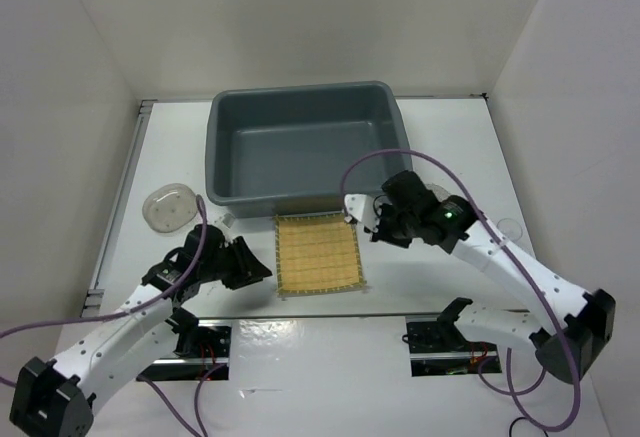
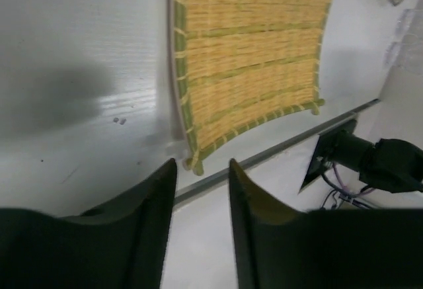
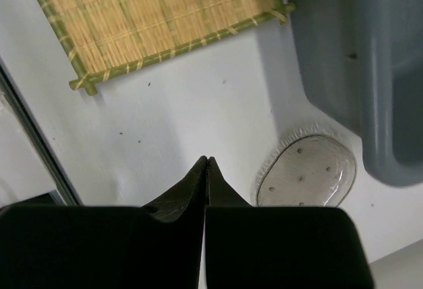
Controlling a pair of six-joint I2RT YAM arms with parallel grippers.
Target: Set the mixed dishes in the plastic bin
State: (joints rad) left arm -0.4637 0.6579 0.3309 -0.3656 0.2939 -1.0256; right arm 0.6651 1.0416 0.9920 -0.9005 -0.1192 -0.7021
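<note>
The square yellow woven mat point(image 1: 318, 254) lies flat in front of the dark grey plastic bin point(image 1: 230, 182), which holds nothing I can see. A round clear saucer point(image 1: 172, 205) sits left of the bin. My left gripper point(image 2: 202, 165) hovers just off the mat's near-left corner point(image 2: 195, 162), jaws parted, nothing between them. My right gripper point(image 3: 207, 160) is shut and empty above bare table between the mat point(image 3: 158, 18) and a clear dimpled saucer point(image 3: 305, 172) by the bin's corner point(image 3: 370, 57).
Another small clear dish point(image 1: 510, 227) lies on the table to the right of my right arm. White walls enclose the table on three sides. A metal strip point(image 2: 277, 149) runs along the near edge, with the arm mounts point(image 1: 440, 337) on its near side.
</note>
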